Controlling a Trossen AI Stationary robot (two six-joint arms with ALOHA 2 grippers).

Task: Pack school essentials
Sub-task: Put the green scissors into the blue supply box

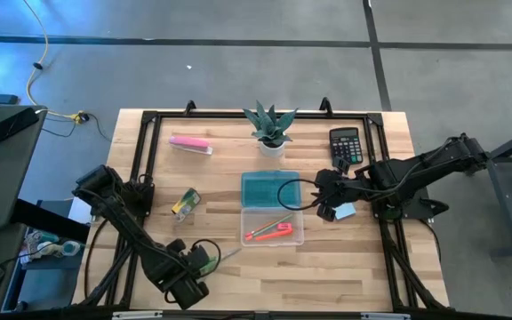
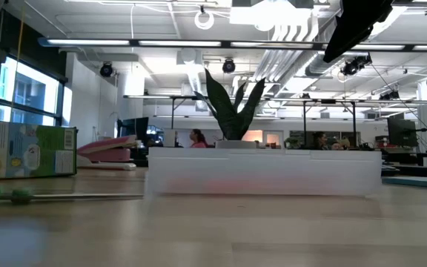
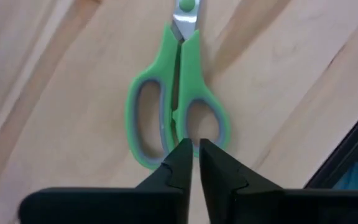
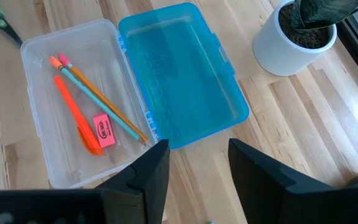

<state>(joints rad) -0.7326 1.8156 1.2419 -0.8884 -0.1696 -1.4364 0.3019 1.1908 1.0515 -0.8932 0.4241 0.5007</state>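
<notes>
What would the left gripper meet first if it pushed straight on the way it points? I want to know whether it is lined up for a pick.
Probably the green-handled scissors: the left gripper, nearly shut, sits at the handle loops' near edge. Whether it already touches them is unclear.

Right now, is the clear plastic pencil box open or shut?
Open: the clear plastic pencil box lies flat with its blue lid folded out beside it, contents exposed.

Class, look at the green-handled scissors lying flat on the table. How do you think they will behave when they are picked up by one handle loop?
The green-handled scissors look rigid, so they probably will not flop. Lying flat on the wood, they seem unlikely to roll. The left hand sits nearly shut at one loop's rim; gripped that far from the blades, they may tilt or swing tip-down.
</notes>
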